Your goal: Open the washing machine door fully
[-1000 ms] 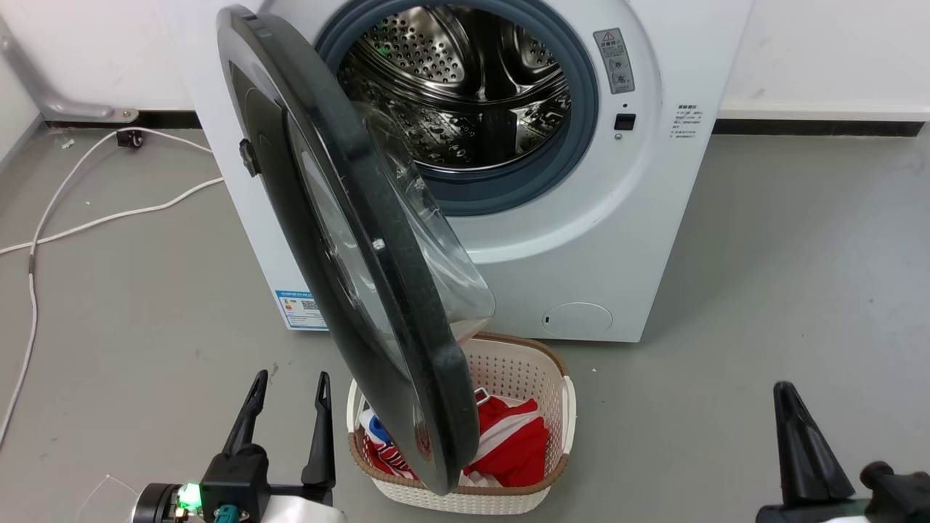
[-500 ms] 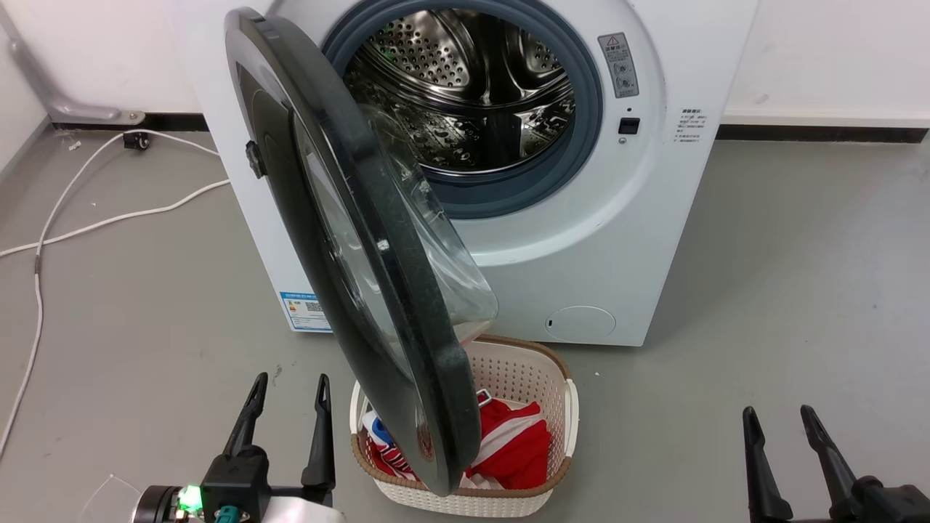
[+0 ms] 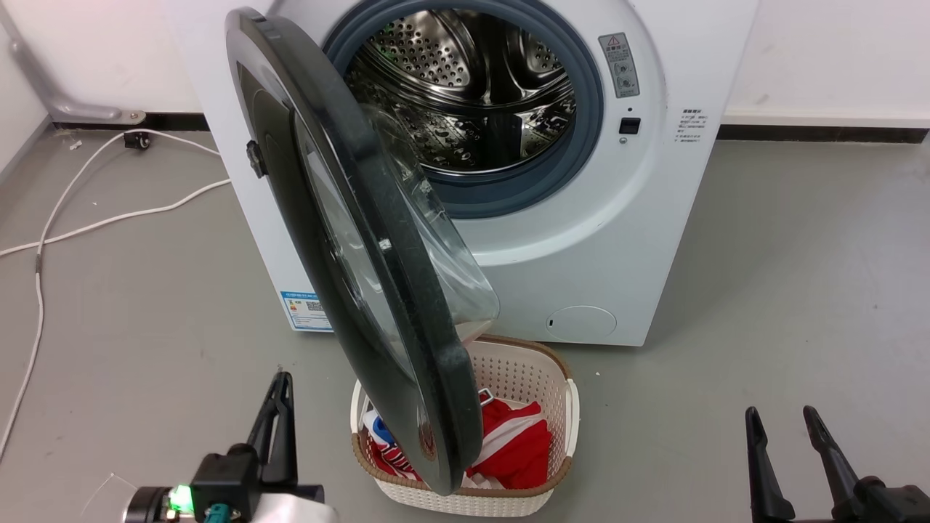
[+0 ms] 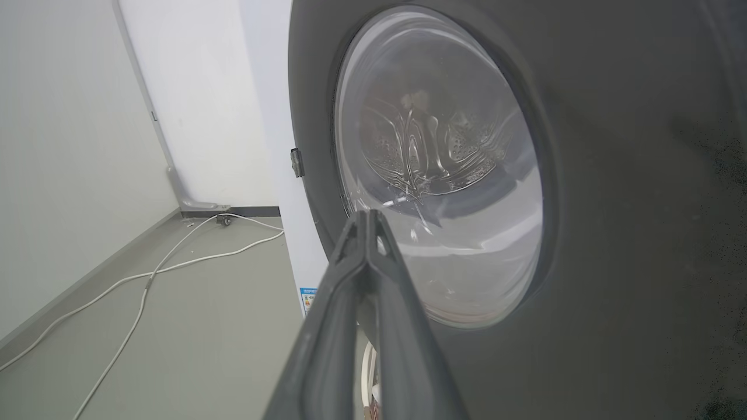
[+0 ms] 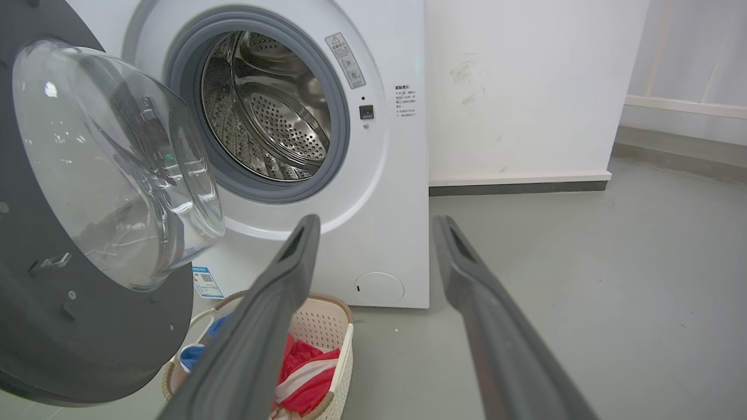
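The washing machine (image 3: 617, 240) stands against the wall. Its washing machine door (image 3: 396, 276) hangs roughly halfway out on the left-hand hinge, lower edge over the laundry basket (image 3: 565, 407). To finish, I'd push the inner rim near its free edge — never the glass bowl. The right gripper (image 3: 781, 418), fingers spread, looks best placed. The left gripper (image 4: 367, 224), fingers pressed together on nothing, sits in the swing's path.

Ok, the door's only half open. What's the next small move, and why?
Probably bring the right gripper in to the door's inner rim and nudge it leftward. The door stands roughly halfway out, hinged on the left; the left gripper, shut, faces its outer side, where a push would only close it.
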Tool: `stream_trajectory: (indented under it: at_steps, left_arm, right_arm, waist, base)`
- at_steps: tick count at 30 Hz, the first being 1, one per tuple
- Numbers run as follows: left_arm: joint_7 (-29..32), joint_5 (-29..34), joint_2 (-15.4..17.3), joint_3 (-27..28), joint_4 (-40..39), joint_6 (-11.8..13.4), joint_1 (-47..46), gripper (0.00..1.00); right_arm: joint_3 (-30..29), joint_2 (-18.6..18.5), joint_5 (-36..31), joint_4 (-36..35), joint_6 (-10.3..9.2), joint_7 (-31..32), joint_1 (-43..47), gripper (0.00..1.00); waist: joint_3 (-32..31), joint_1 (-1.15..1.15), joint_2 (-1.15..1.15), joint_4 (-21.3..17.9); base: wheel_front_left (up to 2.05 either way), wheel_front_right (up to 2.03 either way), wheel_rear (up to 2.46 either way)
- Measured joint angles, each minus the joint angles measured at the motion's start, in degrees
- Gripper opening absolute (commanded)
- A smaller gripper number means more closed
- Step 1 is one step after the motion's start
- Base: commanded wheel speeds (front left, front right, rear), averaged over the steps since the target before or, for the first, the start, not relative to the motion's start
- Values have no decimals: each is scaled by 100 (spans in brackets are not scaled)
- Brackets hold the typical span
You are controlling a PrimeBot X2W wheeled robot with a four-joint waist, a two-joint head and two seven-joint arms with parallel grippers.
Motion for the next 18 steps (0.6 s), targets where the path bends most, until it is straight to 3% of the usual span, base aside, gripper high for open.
stream_trajectory:
  at_steps: [11, 18]
  left_arm:
    - [0, 75, 214, 300, -883, 34, -725, 0]
    - [0, 269, 275, -104, -1801, -54, -1238, 0]
  right_arm:
    - [-27, 1, 29, -4, 0, 0, -36, 100]
    - [-19, 1, 35, -12, 0, 0, -51, 100]
  waist:
    - [27, 0, 0, 1]
    - [46, 0, 0, -39]
  base:
    - [0, 0, 0]
    - [0, 0, 0]
